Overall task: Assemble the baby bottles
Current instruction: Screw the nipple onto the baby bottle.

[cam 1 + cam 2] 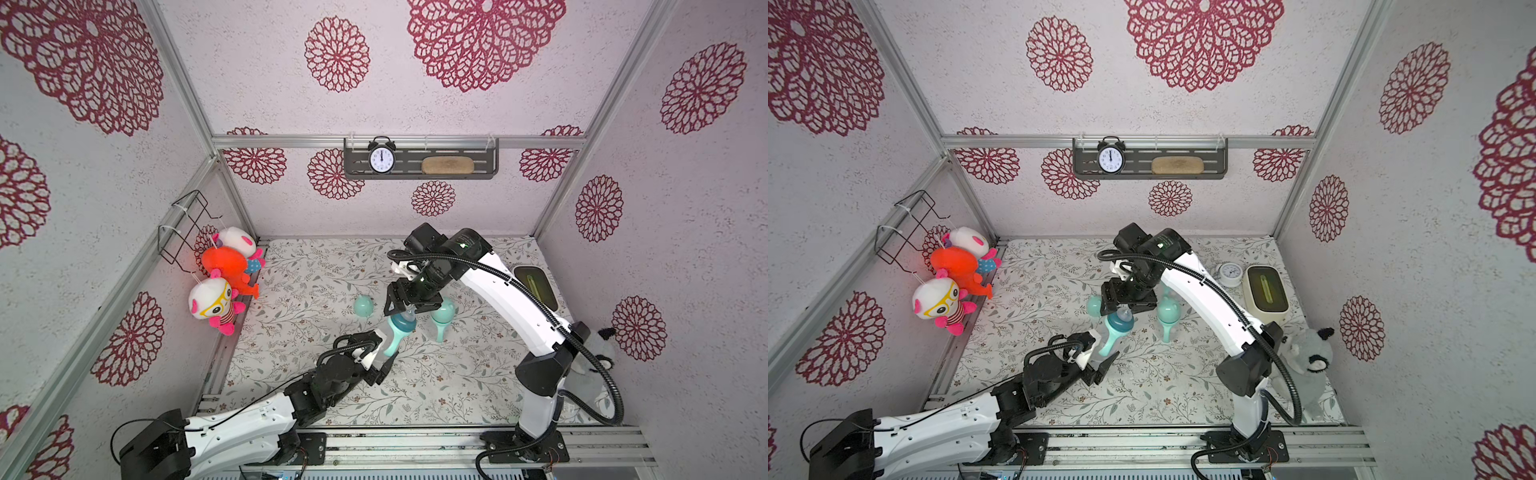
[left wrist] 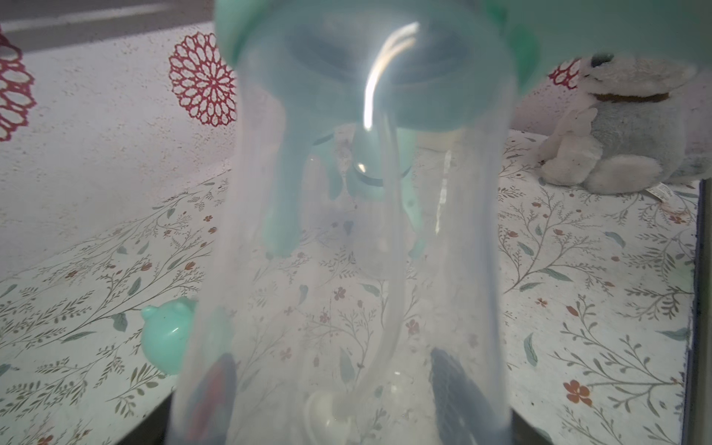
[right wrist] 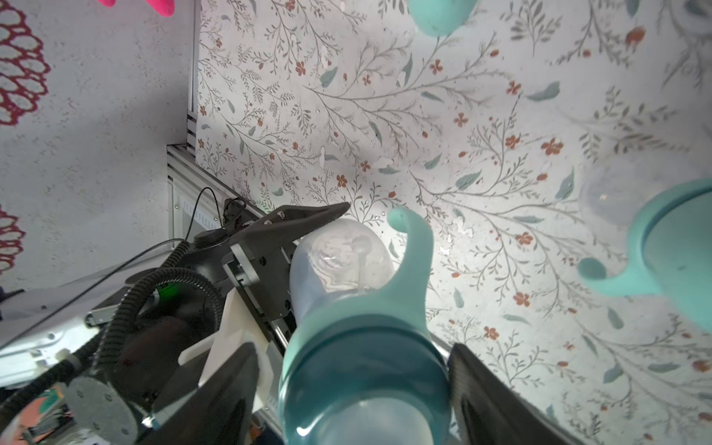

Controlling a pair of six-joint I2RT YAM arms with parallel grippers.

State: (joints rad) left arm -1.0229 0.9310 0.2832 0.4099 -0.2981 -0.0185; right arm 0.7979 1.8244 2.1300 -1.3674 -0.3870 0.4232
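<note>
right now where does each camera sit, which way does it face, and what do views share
Top views: high in front, looking down toward the back wall; left arm, right arm, left end effector and right end effector show.
Left wrist: on the left arm, looking along the held bottle toward the plush raccoon; the left fingers show through the plastic.
Right wrist: on the right arm, looking down at the bottle's teal collar between the right fingers.
Shared: all views show the held bottle.

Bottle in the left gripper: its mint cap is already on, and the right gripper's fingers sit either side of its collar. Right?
No. The bottle in the left gripper is uncapped: a top view shows its bare nipple, with a loose cap on the table. The right gripper does straddle its collar.
</note>
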